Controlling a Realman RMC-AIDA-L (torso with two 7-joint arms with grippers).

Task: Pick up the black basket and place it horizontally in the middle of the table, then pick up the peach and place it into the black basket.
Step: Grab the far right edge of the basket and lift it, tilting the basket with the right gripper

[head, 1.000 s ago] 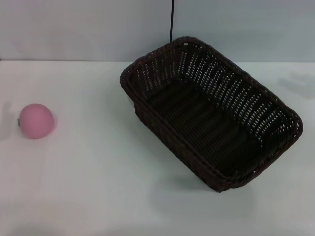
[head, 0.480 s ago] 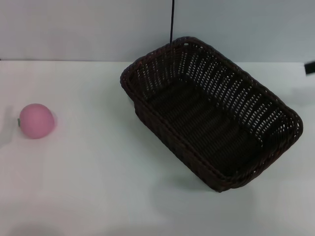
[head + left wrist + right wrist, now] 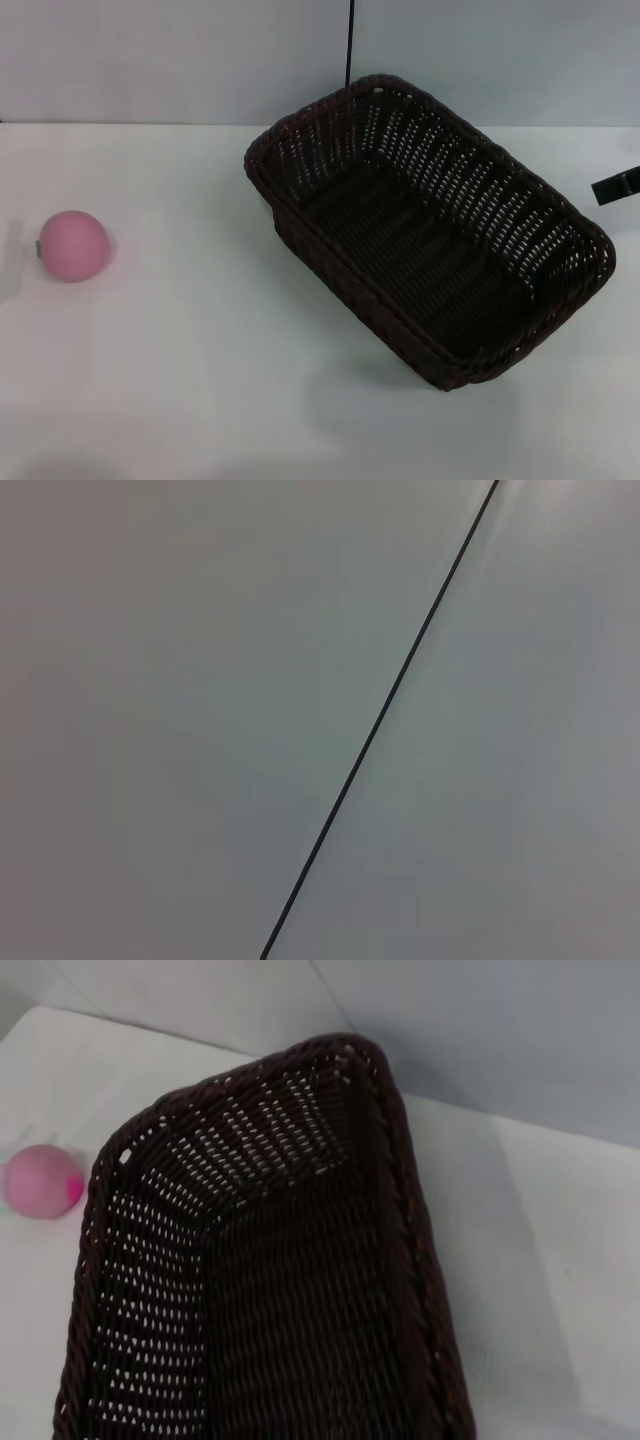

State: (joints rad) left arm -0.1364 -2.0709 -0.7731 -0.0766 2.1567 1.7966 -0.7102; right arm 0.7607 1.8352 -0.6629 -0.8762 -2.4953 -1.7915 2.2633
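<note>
The black basket (image 3: 430,230) stands on the white table (image 3: 200,380), right of centre and turned diagonally; it is empty. It fills the right wrist view (image 3: 260,1290). The pink peach (image 3: 73,245) lies at the table's far left, well apart from the basket; it also shows small in the right wrist view (image 3: 42,1181). A dark tip of my right gripper (image 3: 618,187) shows at the right edge of the head view, just beyond the basket's far right rim. My left gripper is out of view; its wrist view shows only a plain wall.
A grey wall (image 3: 160,60) with a thin dark vertical seam (image 3: 349,45) rises behind the table's back edge. A thin dark line (image 3: 385,705) crosses the left wrist view. White tabletop lies between the peach and the basket.
The dark tip of my right gripper has come in at the right edge and moved down toward the basket's rim. The basket and the peach have not moved.
</note>
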